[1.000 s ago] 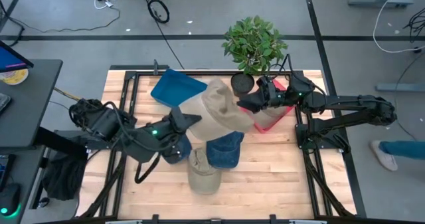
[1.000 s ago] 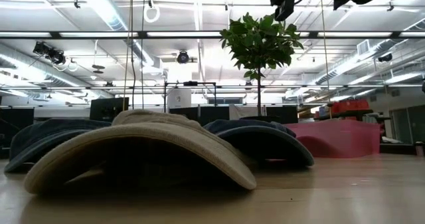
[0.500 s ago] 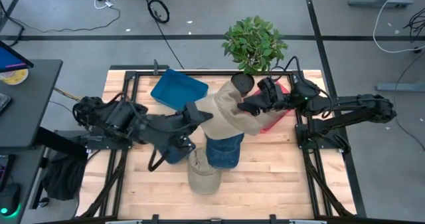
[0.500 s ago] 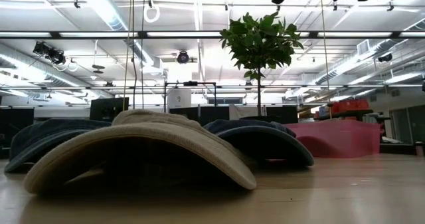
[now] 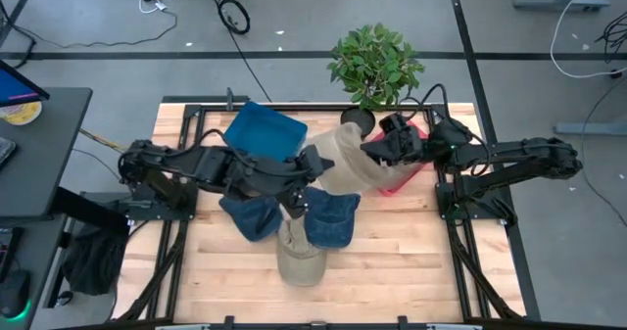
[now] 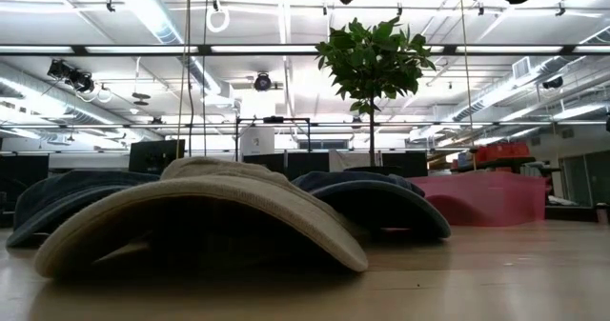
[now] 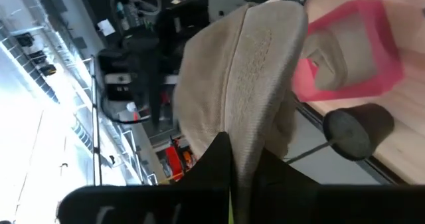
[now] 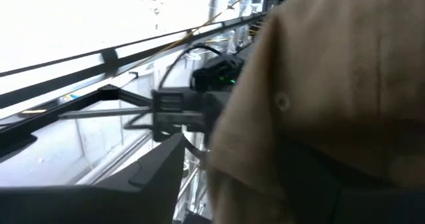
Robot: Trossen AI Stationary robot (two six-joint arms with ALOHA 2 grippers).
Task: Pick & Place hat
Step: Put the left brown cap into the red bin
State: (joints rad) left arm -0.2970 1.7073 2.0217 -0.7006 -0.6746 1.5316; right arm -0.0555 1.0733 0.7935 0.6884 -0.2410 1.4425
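We take the pink bin (image 5: 409, 169) at the table's back right as our landmark.

Nearest us in the low view, a khaki cap (image 6: 200, 221) lies flat on the wooden table (image 5: 411, 261), well in front of the bin and to its left. Behind it sit two denim hats: the blue denim hat (image 5: 330, 219), just beyond the khaki cap toward the bin, and the dark denim hat (image 5: 251, 215) further left of it.

The task item, a tan hat (image 5: 345, 161), hangs in the air just left of the bin, stretched between both arms and clear of the table. In the left wrist view it drapes down as a folded ribbed panel (image 7: 247, 91) with the bin behind it.

Our left gripper (image 5: 309, 164) is left of the bin, above the two denim hats; its fingers are pinched tight on the tan hat's left edge.

Our right gripper (image 5: 392, 146) is over the bin's left rim, against the hat's right side. The right wrist view is filled with tan fabric (image 8: 332, 84) lying over one finger (image 8: 156, 164). We see fingers spread fairly wide around cloth, but we cannot tell whether they actually grip it.

Left of the bin, at the back edge, sits a blue tray (image 5: 263, 131). Just left of the bin and a little further back stands a potted plant (image 5: 376, 64), its dark pot (image 5: 356, 122) touching the hat's upper edge in the high view.
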